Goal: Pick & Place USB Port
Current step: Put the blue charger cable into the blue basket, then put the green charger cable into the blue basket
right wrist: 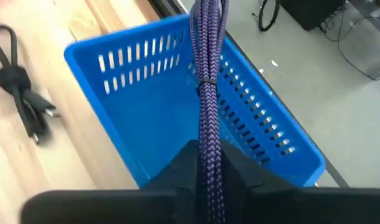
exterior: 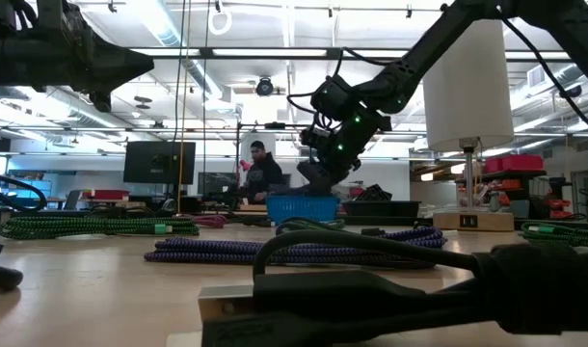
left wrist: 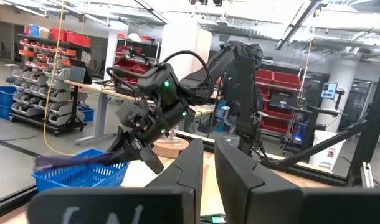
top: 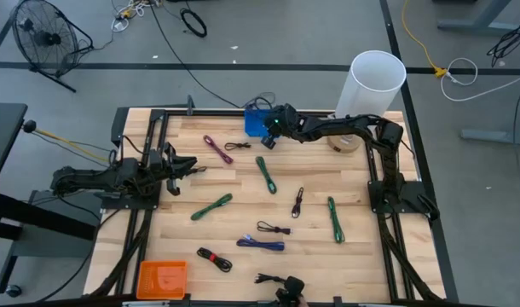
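Observation:
A purple braided cable bundle (right wrist: 209, 68) sticks out of my right gripper (right wrist: 209, 171), which is shut on it just above the blue slotted basket (right wrist: 146, 106) at the table's far edge (top: 257, 122). In the low view the right gripper (exterior: 320, 173) hangs over the basket (exterior: 302, 206). The left wrist view shows the bundle (left wrist: 65, 160) reaching out over the basket's rim (left wrist: 78, 175). My left gripper (top: 188, 167) waits shut at the table's left side, touching nothing. My right gripper pinches the purple bundle between its two fingers at one end (right wrist: 209, 146). The bundle runs along the fingers and out past their tips. The fingers slant down from the table's right. The bundle is lifted clear, its free end (right wrist: 205, 18) over the basket's far rim.
Loose cables lie over the table: magenta (top: 216, 147), green (top: 266, 173) (top: 211, 206) (top: 333, 219), black (top: 298, 202) (top: 274, 228), purple (top: 262, 245). A black cable (right wrist: 22, 93) lies beside the basket. An orange tray (top: 162, 277) sits near left; a white cylinder (top: 375, 81) stands far right.

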`<control>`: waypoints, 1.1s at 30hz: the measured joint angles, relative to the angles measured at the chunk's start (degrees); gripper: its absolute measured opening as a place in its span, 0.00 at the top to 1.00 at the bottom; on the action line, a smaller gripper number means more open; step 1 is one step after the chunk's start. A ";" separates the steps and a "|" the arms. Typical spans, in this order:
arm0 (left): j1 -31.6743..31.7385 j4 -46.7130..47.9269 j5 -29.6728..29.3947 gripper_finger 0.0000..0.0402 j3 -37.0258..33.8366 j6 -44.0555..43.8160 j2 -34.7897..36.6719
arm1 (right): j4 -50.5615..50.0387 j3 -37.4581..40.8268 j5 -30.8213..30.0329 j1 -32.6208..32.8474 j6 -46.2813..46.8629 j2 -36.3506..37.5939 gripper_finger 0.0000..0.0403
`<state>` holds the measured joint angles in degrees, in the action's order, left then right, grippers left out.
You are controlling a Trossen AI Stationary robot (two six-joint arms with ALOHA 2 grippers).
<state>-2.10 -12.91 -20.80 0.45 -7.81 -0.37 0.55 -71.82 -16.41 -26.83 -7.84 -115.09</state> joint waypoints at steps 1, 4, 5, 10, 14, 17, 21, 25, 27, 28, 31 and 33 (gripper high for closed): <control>-0.01 0.01 0.02 0.89 0.02 0.07 0.00 | 0.18 0.34 -0.72 0.00 -0.05 -0.02 0.82; -0.01 0.01 0.00 0.89 -0.01 0.10 -0.01 | 1.00 0.44 -2.60 0.00 -0.15 0.00 0.73; -0.01 0.01 0.00 0.89 0.02 0.10 -0.01 | 1.03 0.42 -2.61 -0.05 -0.15 0.00 0.70; 0.01 0.07 0.00 0.89 0.02 0.10 -0.01 | 2.71 0.42 -2.61 -0.11 0.81 0.00 0.57; -0.01 0.11 0.00 0.89 0.02 0.10 0.00 | 6.46 0.42 -2.61 -0.09 0.98 0.00 0.49; 0.00 0.21 0.00 0.89 0.01 0.09 0.00 | 7.01 0.42 -2.61 -0.04 0.51 0.69 0.45; 0.01 0.44 0.02 0.89 0.02 0.08 -0.01 | 5.24 0.42 -2.61 0.40 -0.05 3.49 0.43; 0.01 0.44 0.01 0.89 0.02 0.08 0.00 | -1.01 0.37 -2.20 1.84 -0.14 8.39 0.44; 0.01 0.43 0.00 0.89 0.02 0.06 0.01 | -7.43 0.36 -2.03 3.20 0.25 11.23 0.45; 0.00 0.47 0.00 0.89 0.00 0.06 0.01 | -11.39 0.36 -2.03 4.12 0.70 12.52 0.45; 0.01 0.94 0.00 0.89 0.01 -0.01 0.00 | -23.76 0.36 -1.33 7.45 3.48 16.57 0.46; -0.01 1.13 0.02 0.89 0.01 -0.05 0.00 | -31.30 0.36 1.29 9.76 7.26 19.18 0.47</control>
<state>-2.11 -11.79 -20.78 0.46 -7.85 -0.37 -30.75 -71.46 -15.12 -17.07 -0.57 -95.91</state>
